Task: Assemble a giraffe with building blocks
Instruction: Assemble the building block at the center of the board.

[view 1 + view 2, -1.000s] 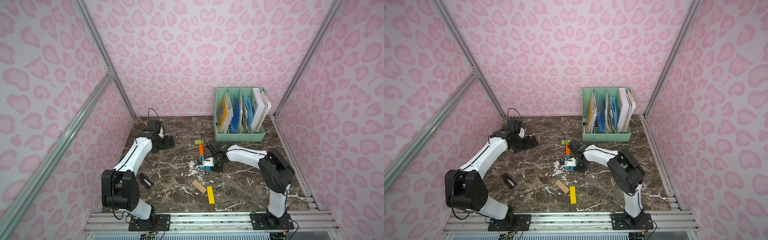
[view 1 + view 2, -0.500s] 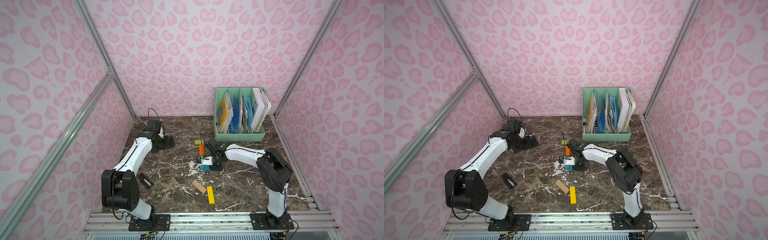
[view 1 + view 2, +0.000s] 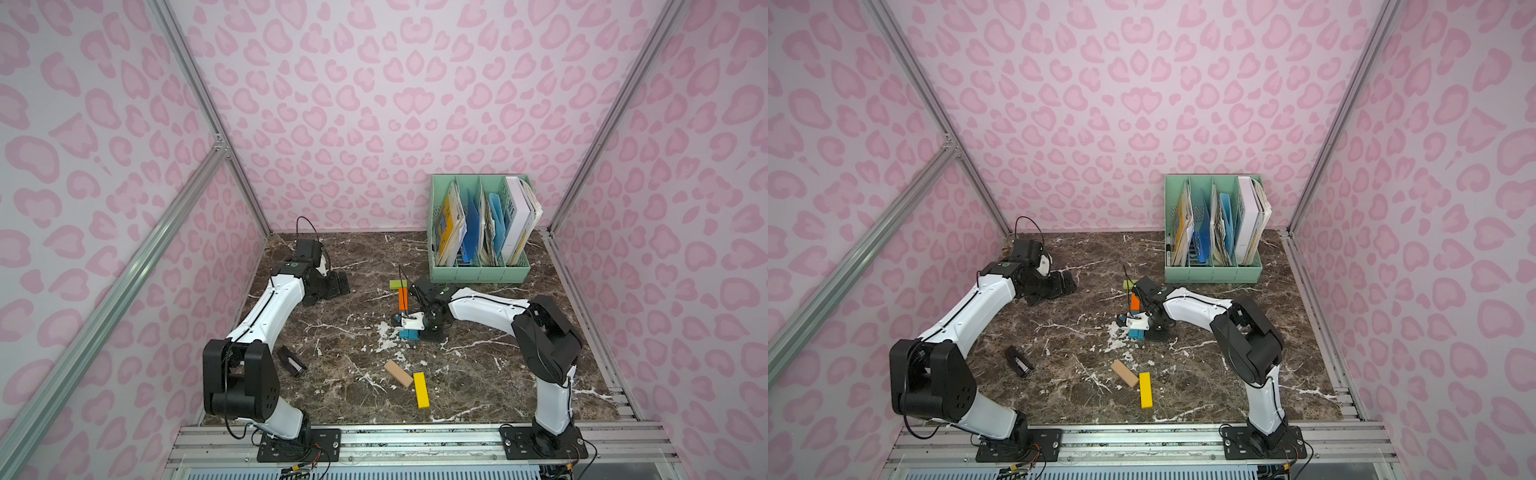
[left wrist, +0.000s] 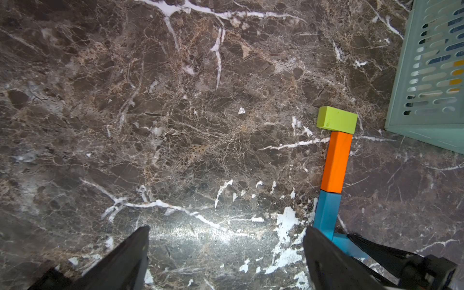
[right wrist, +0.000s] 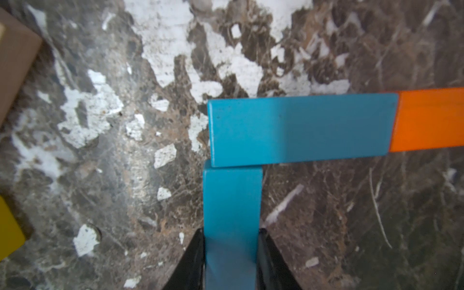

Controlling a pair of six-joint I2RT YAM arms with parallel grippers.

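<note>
An orange block (image 4: 336, 162) and a teal blue block (image 4: 327, 212) lie end to end in a line on the marble table, with a lime green block set crosswise at the orange block's far end. My right gripper (image 5: 231, 251) is shut on a second teal blue block (image 5: 232, 213), whose end touches the side of the first blue block (image 5: 298, 129) at a right angle. In both top views that gripper (image 3: 415, 332) sits low over the blue blocks (image 3: 1136, 333). A tan block (image 3: 398, 373) and a yellow block (image 3: 421, 390) lie nearer the front. My left gripper (image 4: 226, 241) is open and holds nothing, at the back left (image 3: 338, 286).
A mint green file organizer (image 3: 480, 266) with books stands at the back right, close behind the green block (image 3: 397, 284). A small black oblong object (image 3: 291, 360) lies near the left arm's base. Pink patterned walls close in three sides.
The right arm has shifted slightly to the left with the blue block in its grip. The left arm has not moved.
</note>
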